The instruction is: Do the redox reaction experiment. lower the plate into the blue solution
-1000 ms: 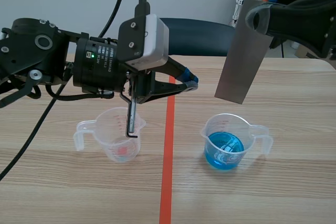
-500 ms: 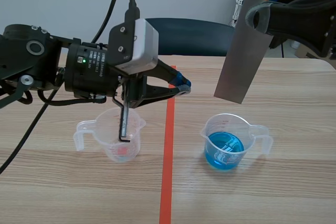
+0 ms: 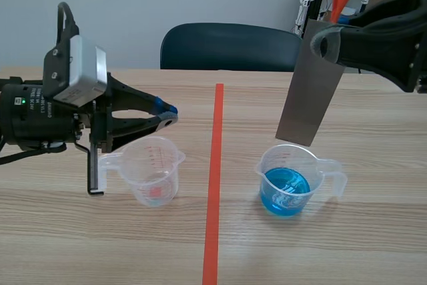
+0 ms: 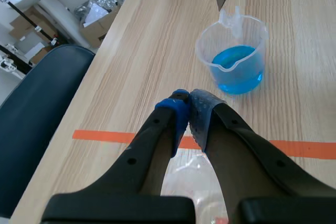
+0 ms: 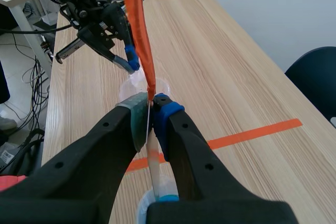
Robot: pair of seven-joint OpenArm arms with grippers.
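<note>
My right claw (image 5: 150, 109) is clamped on the top end of the plate (image 3: 310, 85), a thin, flat strip of dull grey metal. Its long axis hangs nearly upright with a slight lean. The bottom edge hovers just above the far rim of the beaker (image 3: 265, 158), clear plastic with a spout and handle, and the blue solution (image 3: 285, 191) is pooled low inside. So the target is straight below me. I reckon a plain descent, nudged a touch nearer to clear the rim. My left claw (image 4: 188, 107) is pressed together on nothing beside the empty beaker (image 3: 155, 171), well apart across the bench (image 3: 373, 238).
</note>
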